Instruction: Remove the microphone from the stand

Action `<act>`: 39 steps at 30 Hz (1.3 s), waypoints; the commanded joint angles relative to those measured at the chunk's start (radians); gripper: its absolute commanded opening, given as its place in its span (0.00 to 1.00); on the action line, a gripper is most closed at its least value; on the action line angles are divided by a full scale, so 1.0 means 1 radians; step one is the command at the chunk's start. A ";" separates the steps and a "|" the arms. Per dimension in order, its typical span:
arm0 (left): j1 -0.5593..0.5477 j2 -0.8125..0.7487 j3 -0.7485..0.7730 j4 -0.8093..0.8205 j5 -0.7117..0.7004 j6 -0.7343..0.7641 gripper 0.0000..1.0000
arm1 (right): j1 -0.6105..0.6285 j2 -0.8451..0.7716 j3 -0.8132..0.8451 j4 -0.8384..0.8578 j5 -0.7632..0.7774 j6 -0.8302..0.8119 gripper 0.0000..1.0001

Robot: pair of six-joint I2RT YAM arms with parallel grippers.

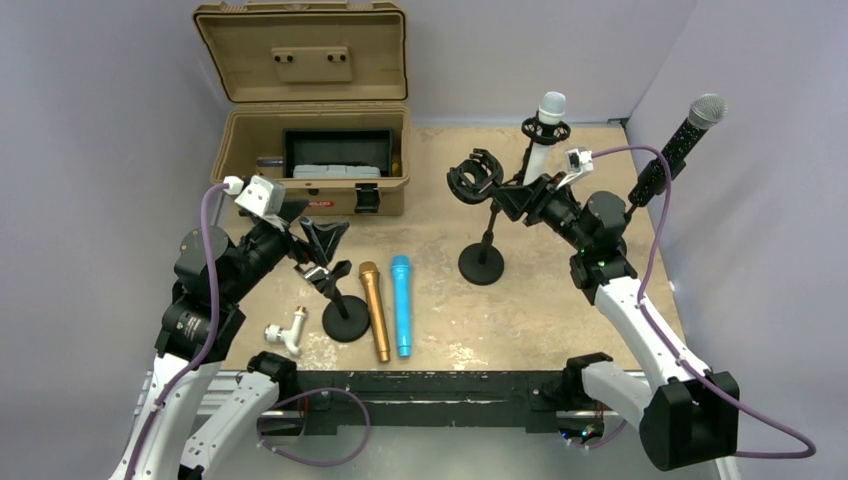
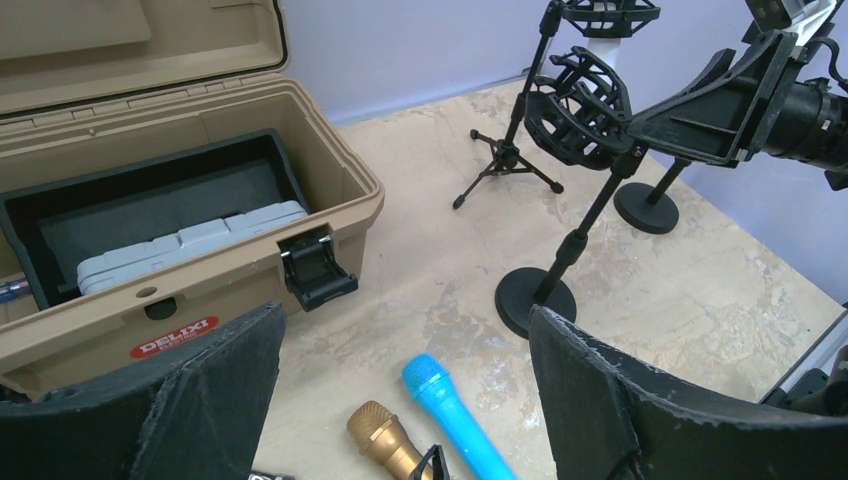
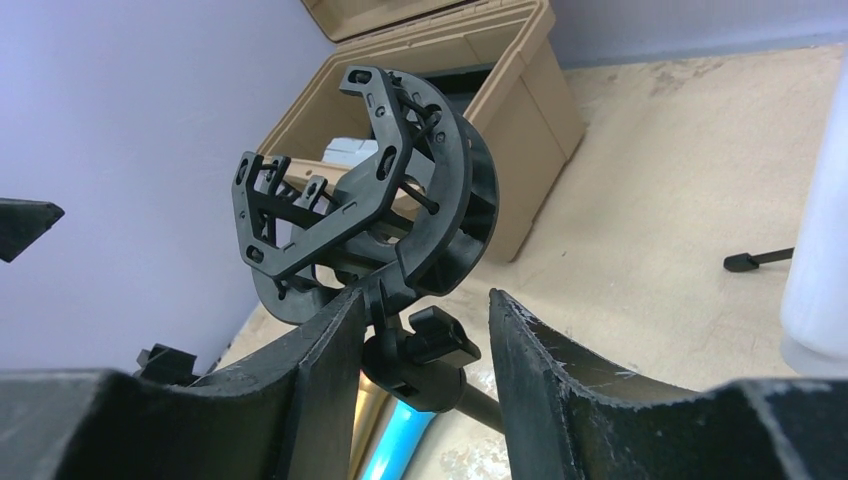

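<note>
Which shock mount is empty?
The nearer shock mount, on the round-base stand at the right gripper; the tripod's mount behind holds a white microphone.

A white microphone (image 1: pixel 549 115) is standing nearly upright in a black ring cradle on a tripod stand (image 2: pixel 503 156) at the back of the table (image 1: pixel 560 300). To its right, a sparkly black microphone (image 1: pixel 672 150) with a silver mesh head is slanting up and outward from a far stand (image 2: pixel 646 208). In front, a round-based stand (image 1: pixel 481 262) is carrying an empty black cradle (image 1: pixel 473 175), which is tipping sideways. A gold microphone (image 1: pixel 375 310) and a blue microphone (image 1: pixel 402 305) are lying side by side nearer the front, heads pointing toward the back.
</note>
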 commanded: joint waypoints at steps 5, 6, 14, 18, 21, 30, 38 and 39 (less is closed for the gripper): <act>0.005 0.004 0.016 0.026 0.008 -0.010 0.89 | -0.005 0.014 -0.127 -0.072 0.052 -0.058 0.45; 0.005 0.004 0.015 0.025 0.008 -0.010 0.89 | -0.004 0.019 -0.137 -0.062 0.052 -0.060 0.45; 0.005 0.010 0.015 0.026 0.007 -0.010 0.89 | -0.005 0.059 -0.186 -0.034 0.078 -0.075 0.43; 0.005 0.010 0.015 0.026 0.006 -0.011 0.89 | -0.004 0.067 -0.208 -0.030 0.088 -0.080 0.43; 0.005 0.010 0.015 0.026 0.007 -0.011 0.89 | -0.005 0.065 -0.225 -0.030 0.095 -0.083 0.43; 0.005 0.010 0.014 0.028 0.011 -0.013 0.89 | -0.004 0.116 -0.248 0.013 0.108 -0.093 0.43; 0.005 0.010 0.014 0.029 0.015 -0.014 0.89 | -0.004 0.039 -0.204 -0.034 0.128 -0.110 0.61; 0.005 0.009 0.016 0.029 0.016 -0.014 0.89 | -0.004 0.016 -0.199 -0.043 0.143 -0.112 0.64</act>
